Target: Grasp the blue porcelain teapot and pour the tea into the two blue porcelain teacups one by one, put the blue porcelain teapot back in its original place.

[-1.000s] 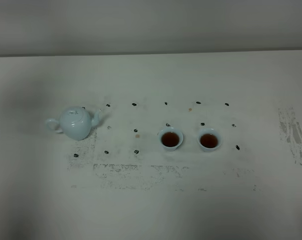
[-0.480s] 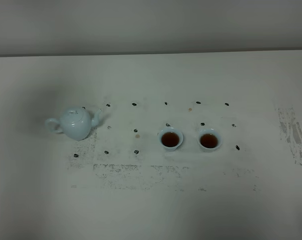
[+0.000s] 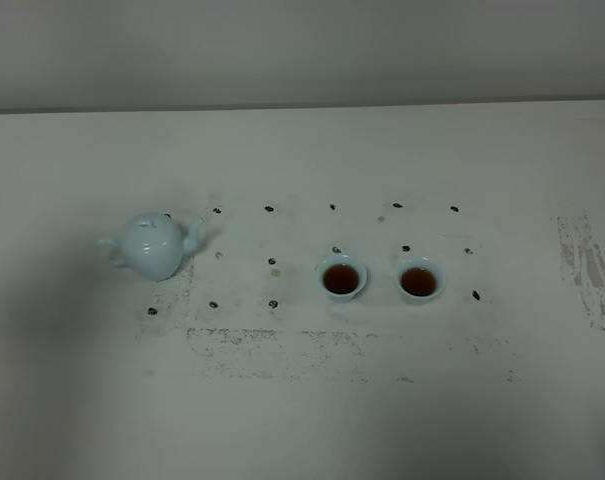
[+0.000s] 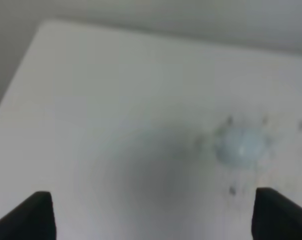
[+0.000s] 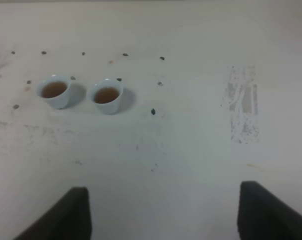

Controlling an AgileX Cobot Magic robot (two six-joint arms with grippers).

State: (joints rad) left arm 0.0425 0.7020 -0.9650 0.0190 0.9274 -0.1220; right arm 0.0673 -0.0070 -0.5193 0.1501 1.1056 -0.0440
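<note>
Left wrist view blurred, teapot [image 4: 240, 146] just a smear; both grippers [image 4: 151, 215] [image 5: 163, 212] spread, empty; teapot handle fainter than before; both cups [image 3: 341, 277] [image 3: 419, 279] unmoved.

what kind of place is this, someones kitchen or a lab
More likely a lab or test bench than a kitchen. The worn white table carries a grid of small dark position marks, and only a blue porcelain teapot and two tea-filled blue porcelain teacups stand on it, before a blank wall.
</note>
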